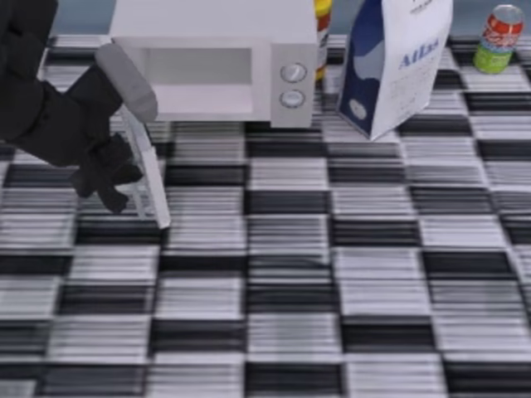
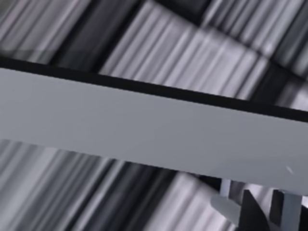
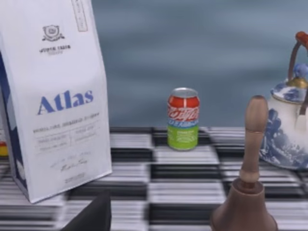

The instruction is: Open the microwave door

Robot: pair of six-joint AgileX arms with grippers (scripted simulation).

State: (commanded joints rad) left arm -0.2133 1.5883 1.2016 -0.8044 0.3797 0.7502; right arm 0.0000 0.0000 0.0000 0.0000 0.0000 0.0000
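Door swung out, left arm on it

Top view: microwave door (image 1: 148,178) stands wide open from the microwave (image 1: 217,58) at table's far left; left gripper (image 1: 108,178) beside it, fingers hard to read. Left wrist: probably the door's edge (image 2: 154,127). Right wrist: only clutter. Keep the pull smooth along the hinge arc.

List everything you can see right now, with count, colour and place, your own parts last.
microwave: one, light grey, back left of the table, two silver knobs on its front.
microwave door: one, light grey, swung wide open toward the front.
carton: one, blue and white, right of the microwave.
yellow container: one, mostly hidden between microwave and carton.
soda can: one, red and green, back right.
wooden bell: one, brown, right wrist view only.
teapot: one, blue and white, right wrist view only.
left gripper: black, at the open door.
right arm: not in the top view.
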